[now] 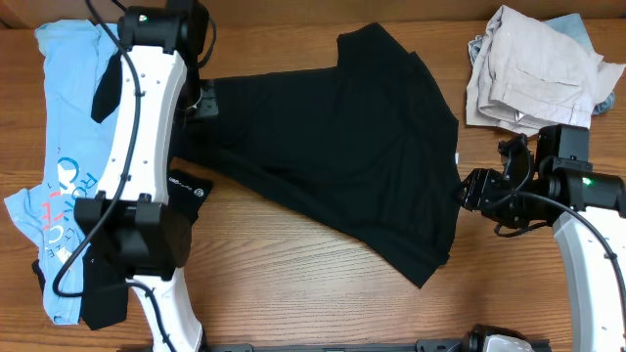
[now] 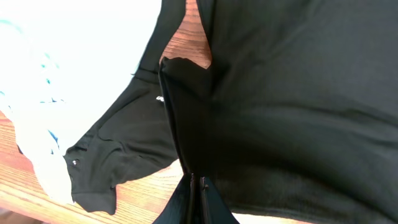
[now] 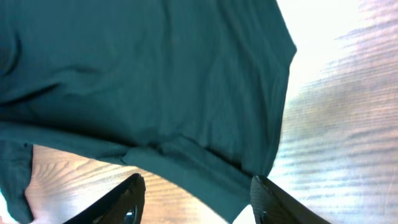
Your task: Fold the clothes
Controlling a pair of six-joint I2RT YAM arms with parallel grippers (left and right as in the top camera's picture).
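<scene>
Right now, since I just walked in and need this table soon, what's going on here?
A robot is folding clothes, working on a black T-shirt spread across the table. The left tool is shut on a fold at the shirt's left edge. The right tool is open, hovering at the shirt's right edge, not yet gripping. A light-blue shirt lies at the far left and a beige pile sits at the top right; neither is held.
</scene>
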